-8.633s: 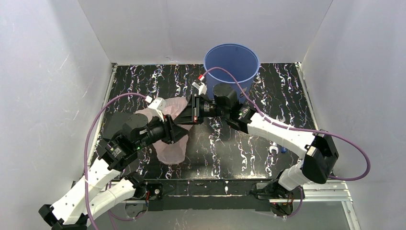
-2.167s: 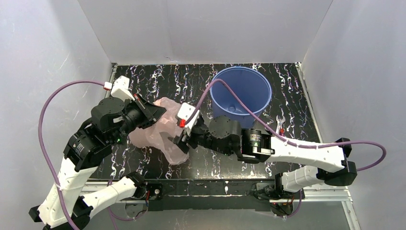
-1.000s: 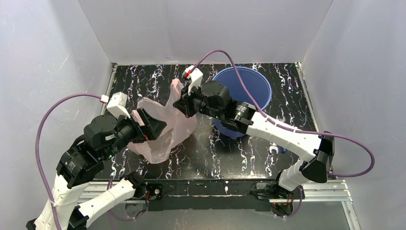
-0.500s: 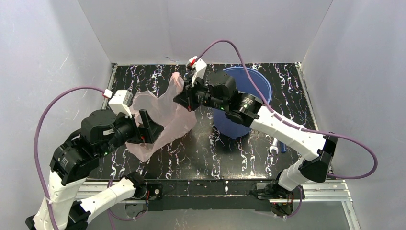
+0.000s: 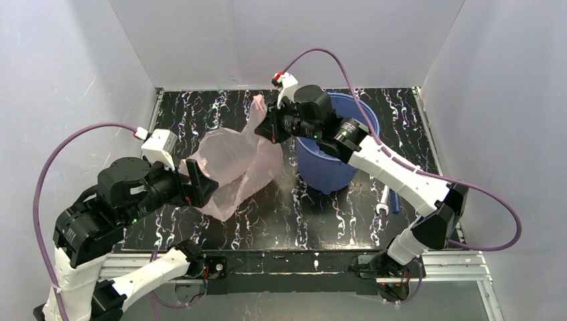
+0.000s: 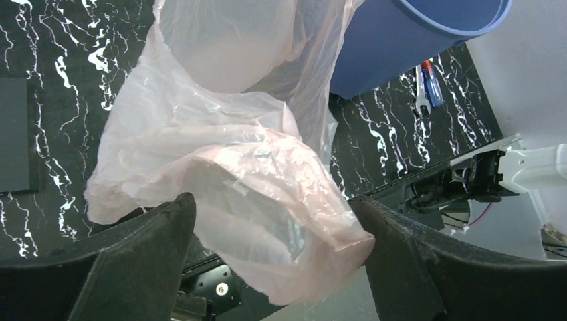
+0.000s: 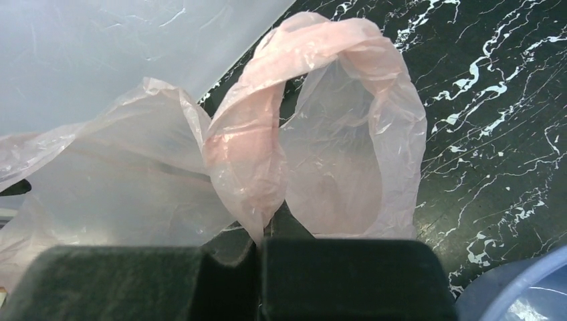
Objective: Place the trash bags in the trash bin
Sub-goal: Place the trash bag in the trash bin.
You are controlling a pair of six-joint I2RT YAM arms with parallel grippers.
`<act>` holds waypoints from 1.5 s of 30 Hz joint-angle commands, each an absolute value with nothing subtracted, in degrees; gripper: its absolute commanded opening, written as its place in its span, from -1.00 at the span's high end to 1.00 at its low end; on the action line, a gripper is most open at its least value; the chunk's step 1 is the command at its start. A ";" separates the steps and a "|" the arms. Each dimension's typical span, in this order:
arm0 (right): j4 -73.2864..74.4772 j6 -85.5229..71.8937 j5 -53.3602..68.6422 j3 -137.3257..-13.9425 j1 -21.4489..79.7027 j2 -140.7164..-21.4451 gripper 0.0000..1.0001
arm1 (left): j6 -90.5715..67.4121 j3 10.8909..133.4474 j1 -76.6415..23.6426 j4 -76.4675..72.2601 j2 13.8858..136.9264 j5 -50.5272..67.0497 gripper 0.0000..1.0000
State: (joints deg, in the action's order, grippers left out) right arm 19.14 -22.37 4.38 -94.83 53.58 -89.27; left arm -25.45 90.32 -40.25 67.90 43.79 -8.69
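Note:
The trash bag (image 5: 234, 160), thin pale-pink film, hangs stretched between my two grippers above the black marbled table. My right gripper (image 5: 267, 128) is shut on a twisted handle loop (image 7: 267, 154) of the bag, just left of the trash bin (image 5: 327, 167). The bin is a round blue bucket; my right arm covers part of its rim. My left gripper (image 5: 200, 184) stands open, and the bag's lower folds (image 6: 267, 194) droop loosely between its wide-spread fingers (image 6: 140, 254). In the left wrist view the bin (image 6: 401, 40) sits beyond the bag at the upper right.
A small wrench and a blue-handled screwdriver (image 5: 389, 200) lie on the table right of the bin, also in the left wrist view (image 6: 428, 83). White walls close in the table on three sides. A dark square pad (image 6: 13, 134) lies at the table's left.
My right gripper has carried the bag's handle up and to the right, closer to the bin. My left gripper has drawn back toward the near left, and the bag has spread out between them.

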 commanded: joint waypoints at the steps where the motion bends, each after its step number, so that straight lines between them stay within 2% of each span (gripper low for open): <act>1: 18.11 -23.34 7.80 -98.50 52.33 -89.70 0.97 | -23.16 90.75 -40.34 69.69 44.72 -8.19 -0.65; 7: 18.45 -24.20 9.51 -99.25 51.10 -90.30 0.97 | -22.29 89.80 -40.34 69.14 45.97 -3.57 -0.35; 15: 19.05 -24.28 12.74 -101.61 50.55 -92.00 0.97 | -22.69 92.08 -40.32 71.94 47.48 4.33 -0.33; 24: 20.24 -23.69 17.59 -108.41 50.53 -95.55 0.97 | -26.23 91.69 -40.34 74.71 47.92 -9.46 1.00; 29: 22.31 -19.90 18.33 -115.63 50.54 -97.19 0.97 | -26.73 93.34 -40.33 67.86 45.78 -13.45 1.00; 34: 19.97 -14.44 14.30 -120.71 50.54 -95.80 0.97 | -24.99 93.73 -40.29 55.02 41.37 -15.38 1.00; 41: 18.86 -5.69 7.78 -128.00 50.62 -92.37 0.97 | -23.19 87.14 -40.28 40.84 36.02 -11.16 1.00; 45: 17.67 -1.02 0.78 -126.11 50.63 -86.96 0.97 | -22.41 86.60 -40.34 36.61 37.00 -7.82 1.00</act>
State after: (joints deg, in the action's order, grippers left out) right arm 22.11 -8.12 8.43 -124.77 50.74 -94.74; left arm -24.12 87.68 -40.25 44.14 34.65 -11.46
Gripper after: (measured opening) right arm 0.029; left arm 0.009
